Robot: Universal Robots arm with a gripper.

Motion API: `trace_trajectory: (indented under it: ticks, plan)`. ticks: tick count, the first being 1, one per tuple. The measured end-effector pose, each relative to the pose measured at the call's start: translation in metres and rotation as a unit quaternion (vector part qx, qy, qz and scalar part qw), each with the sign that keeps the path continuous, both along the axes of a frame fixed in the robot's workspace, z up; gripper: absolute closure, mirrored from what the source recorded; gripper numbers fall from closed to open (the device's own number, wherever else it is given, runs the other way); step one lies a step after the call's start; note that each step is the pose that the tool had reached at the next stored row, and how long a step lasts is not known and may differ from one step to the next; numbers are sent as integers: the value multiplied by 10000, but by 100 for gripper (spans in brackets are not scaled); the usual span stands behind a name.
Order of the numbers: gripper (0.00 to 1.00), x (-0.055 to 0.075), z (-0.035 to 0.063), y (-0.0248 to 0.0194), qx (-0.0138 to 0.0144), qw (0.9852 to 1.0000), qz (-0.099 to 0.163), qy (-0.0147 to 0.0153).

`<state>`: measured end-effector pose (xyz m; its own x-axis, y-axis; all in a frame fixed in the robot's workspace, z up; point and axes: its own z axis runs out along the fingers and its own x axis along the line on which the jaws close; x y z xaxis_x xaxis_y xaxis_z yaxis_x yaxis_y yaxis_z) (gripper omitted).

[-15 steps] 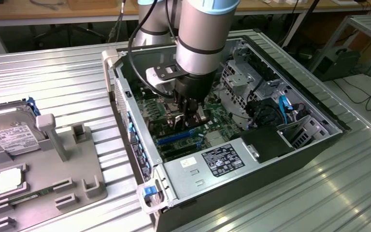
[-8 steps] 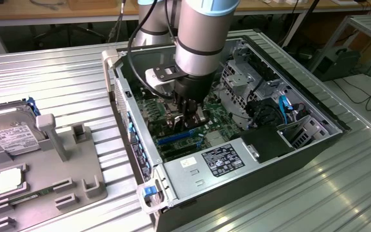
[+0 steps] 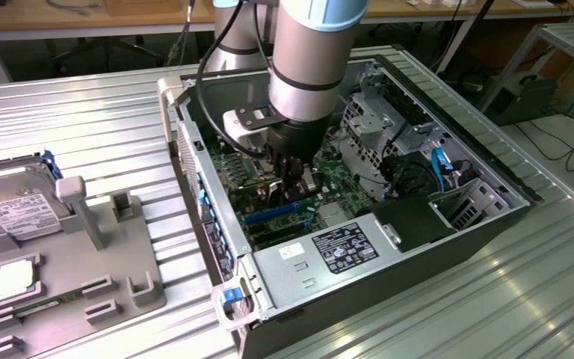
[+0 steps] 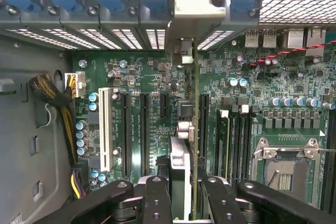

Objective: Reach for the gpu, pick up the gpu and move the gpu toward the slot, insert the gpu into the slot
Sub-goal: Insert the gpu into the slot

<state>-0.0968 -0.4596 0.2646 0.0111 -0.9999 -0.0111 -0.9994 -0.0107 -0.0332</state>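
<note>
Fingers (image 4: 157, 203) pinch the gpu (image 4: 179, 171) upright, likely so its lower edge meets the slot (image 3: 267, 215), at seven o'clock of them in the exterior view.

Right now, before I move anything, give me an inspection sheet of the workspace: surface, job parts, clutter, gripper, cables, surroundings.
Surface: ribbed metal table carrying an open PC case laid on its side.
Job's things: gpu held edge-on over the green motherboard, right beside a long black slot; cannot tell whether it is seated.
Clutter: grey fixture beside the case holds a hard drive and a square silver chip.
Grippers: gripper shut on the gpu.
Cables: yellow-and-black bundle at the board's edge; blue cables inside the case.
Surroundings: workbenches behind the table; loose floor cables.
</note>
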Motion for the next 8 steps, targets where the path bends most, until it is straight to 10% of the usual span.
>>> trace_trajectory:
  ticks: [8]
  plan:
    - [72,-12,-48,-1,-1,10000,1,2]
